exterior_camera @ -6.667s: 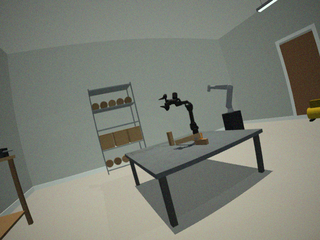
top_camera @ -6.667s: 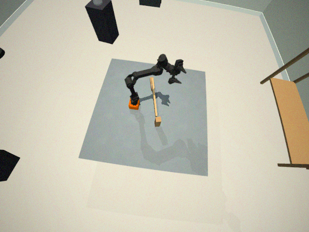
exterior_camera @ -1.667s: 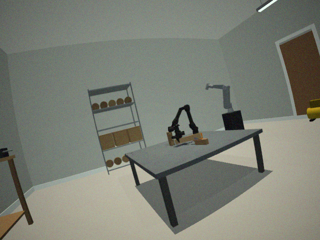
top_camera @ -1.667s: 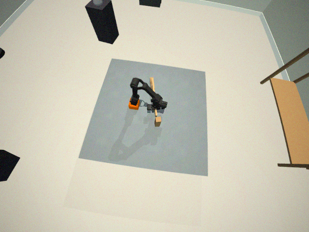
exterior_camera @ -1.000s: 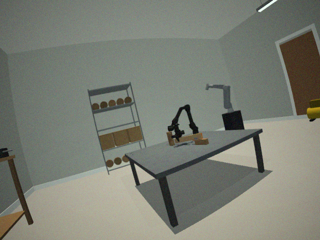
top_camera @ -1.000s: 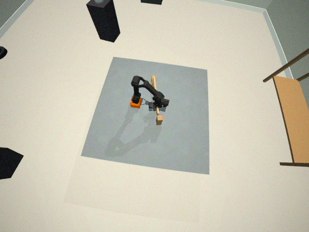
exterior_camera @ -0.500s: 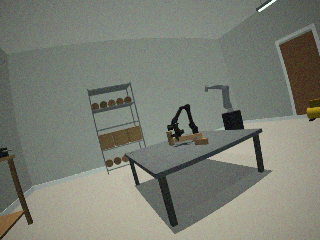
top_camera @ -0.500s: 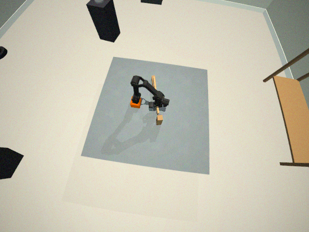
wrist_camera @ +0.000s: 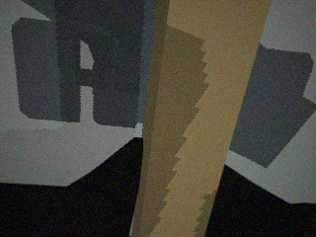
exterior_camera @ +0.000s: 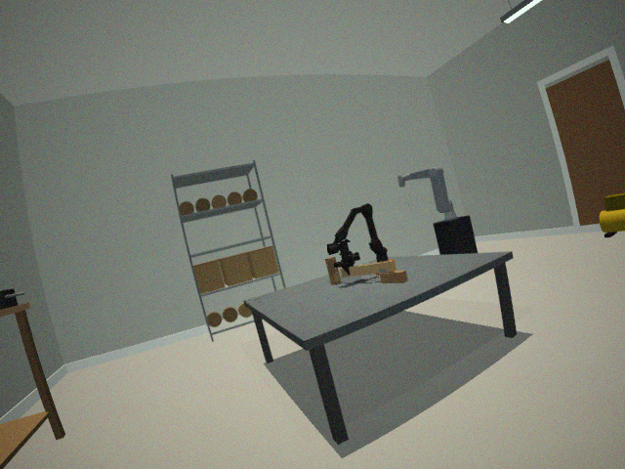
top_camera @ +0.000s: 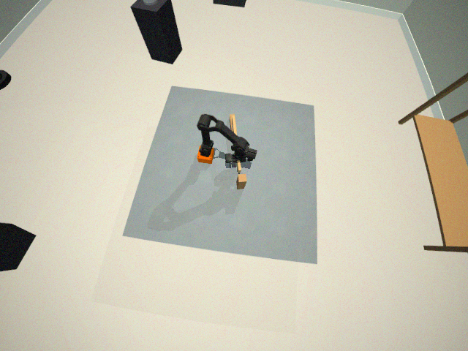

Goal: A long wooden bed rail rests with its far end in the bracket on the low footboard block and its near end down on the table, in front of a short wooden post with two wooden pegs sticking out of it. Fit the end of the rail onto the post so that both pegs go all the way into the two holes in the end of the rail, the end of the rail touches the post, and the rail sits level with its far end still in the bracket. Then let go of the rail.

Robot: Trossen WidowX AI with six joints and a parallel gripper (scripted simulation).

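Note:
The long wooden rail (top_camera: 232, 124) (exterior_camera: 368, 269) (wrist_camera: 207, 118) runs across the grey table (top_camera: 279, 189) (exterior_camera: 403, 297). Its far end lies at the low footboard block (exterior_camera: 395, 277). Its near end is lifted and points at the short wooden post (top_camera: 241, 181) (exterior_camera: 332, 271), very close to it. I cannot tell whether the pegs are in the holes. My gripper (top_camera: 238, 161) (exterior_camera: 346, 264) is shut on the rail near that end. In the wrist view the rail fills the middle, with the table (wrist_camera: 44, 148) below it.
The arm's orange base (top_camera: 205, 155) stands on the table left of the rail. Around the table stand a metal shelf (exterior_camera: 227, 242), a grey arm on a black pedestal (exterior_camera: 454, 234) (top_camera: 156, 30) and a wooden bench (top_camera: 442, 177).

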